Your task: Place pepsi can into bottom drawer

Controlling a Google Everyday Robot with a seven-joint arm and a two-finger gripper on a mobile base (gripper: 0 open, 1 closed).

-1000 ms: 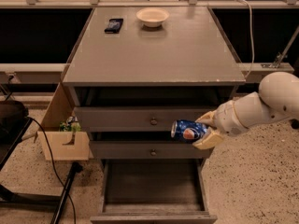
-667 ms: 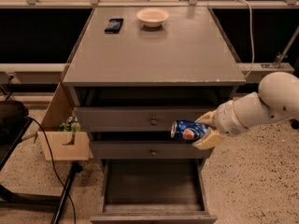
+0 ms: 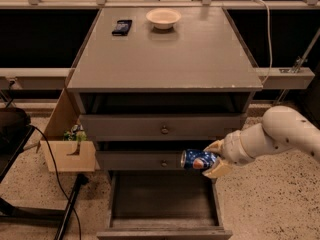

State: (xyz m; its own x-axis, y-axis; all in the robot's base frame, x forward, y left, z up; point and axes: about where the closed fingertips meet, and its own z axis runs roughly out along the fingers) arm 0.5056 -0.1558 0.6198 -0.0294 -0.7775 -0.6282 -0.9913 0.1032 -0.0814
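Note:
The pepsi can (image 3: 198,159) is blue with a round logo and lies sideways in my gripper (image 3: 213,159), which is shut on it. The gripper reaches in from the right on a white arm (image 3: 280,134). The can hangs in front of the middle drawer (image 3: 145,160), above the right part of the open bottom drawer (image 3: 162,199). The bottom drawer is pulled out and its flat grey interior shows nothing inside.
The grey cabinet top (image 3: 165,49) carries a white bowl (image 3: 163,18) and a small black device (image 3: 122,27) at the back. Two upper drawers with round knobs are closed. A cardboard box (image 3: 67,151) and a black cable (image 3: 50,169) lie at the left.
The can and gripper have moved down a little toward the open bottom drawer. Nothing else has moved.

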